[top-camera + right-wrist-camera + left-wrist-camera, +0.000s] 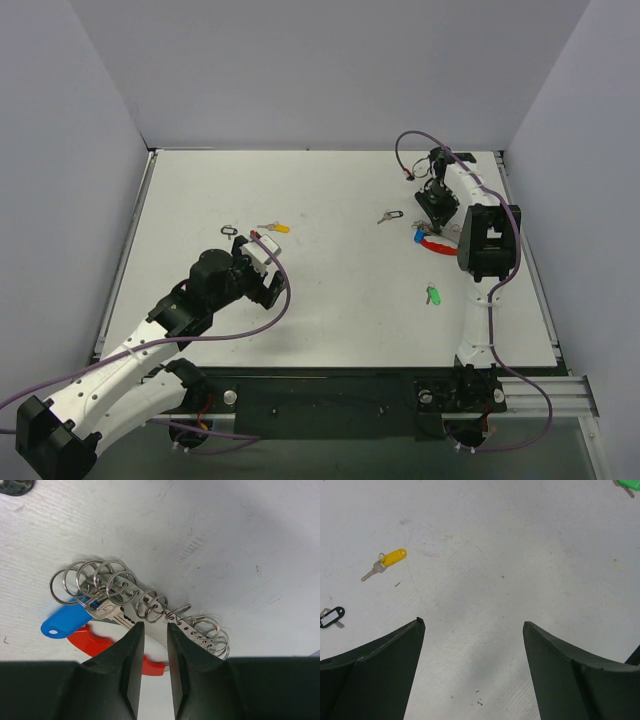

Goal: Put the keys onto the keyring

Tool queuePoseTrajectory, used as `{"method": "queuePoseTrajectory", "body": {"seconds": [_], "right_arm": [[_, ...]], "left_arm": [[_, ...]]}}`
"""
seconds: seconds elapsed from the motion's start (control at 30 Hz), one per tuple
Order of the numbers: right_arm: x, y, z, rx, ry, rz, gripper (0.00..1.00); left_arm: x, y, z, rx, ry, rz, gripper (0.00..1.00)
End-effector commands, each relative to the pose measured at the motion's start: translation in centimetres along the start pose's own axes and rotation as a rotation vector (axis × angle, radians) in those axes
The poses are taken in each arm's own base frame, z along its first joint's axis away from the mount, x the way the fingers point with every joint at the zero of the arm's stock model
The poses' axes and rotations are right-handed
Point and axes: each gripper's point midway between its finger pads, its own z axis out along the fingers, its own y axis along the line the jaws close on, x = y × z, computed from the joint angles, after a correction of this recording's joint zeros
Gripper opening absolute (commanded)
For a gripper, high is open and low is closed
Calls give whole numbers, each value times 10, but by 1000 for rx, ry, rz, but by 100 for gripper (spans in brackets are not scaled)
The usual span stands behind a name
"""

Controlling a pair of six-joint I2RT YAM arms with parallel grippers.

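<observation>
Silver coil of the keyring (125,586) lies flat on the table (330,300), w/ its curved red plastic piece (92,640) along the near side. The blue key (65,622) lies against one end and looks already hung on a ring. The right gripper (154,626) sits right over the keyring's ringed strip. Its jaws are drawn close, only a thin slit btwn them, and nothing is visibly caught there.

Other keys are all off the keyring:
- Green key (434,295): loose, a bit nearer the arm bases than the keyring.
- Dark-headed key (388,216): just left of the keyring.
- Yellow key (390,559) and black key (332,617): well left of the keyring, near the left gripper (472,625), which is spread wide & holds nothing.

Risks from here, as I judge them:
- The slit is so narrow that the tips may land on top of the rings, not around one. That would shove the keyring sideways on the smooth table.
- The rings overlap, so a pinch could take two rings, or the strip plus the blue key's blade. The keyring would then come up as a tangle, w/ no ring free to open.
- Tips could close on the red plastic piece instead, leaving the coil dangling and swinging.
- A rough tug near the blue key could poss. work it back off.
- Flat thin keys are hard to get under, so the left gripper may skid the yellow key further from the keyring.
</observation>
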Motion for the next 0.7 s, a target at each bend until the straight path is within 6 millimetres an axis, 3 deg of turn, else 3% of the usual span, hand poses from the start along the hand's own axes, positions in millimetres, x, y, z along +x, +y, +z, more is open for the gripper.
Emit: {"method": "queuePoseTrajectory", "body": {"seconds": [0.0, 0.27, 0.43, 0.67], "right_arm": [[1, -7, -17, 28, 10, 10, 21], [-16, 35, -54, -172, -155, -26, 26], [-25, 48, -50, -163, -140, -69, 27], [-37, 43, -35, -77, -96, -66, 28]], "left_arm": [[-14, 2, -2, 2, -35, 11, 90], [-16, 0, -3, 11, -39, 11, 90], [-16, 1, -4, 9, -42, 14, 90], [-16, 1, -4, 9, -42, 16, 90]]}}
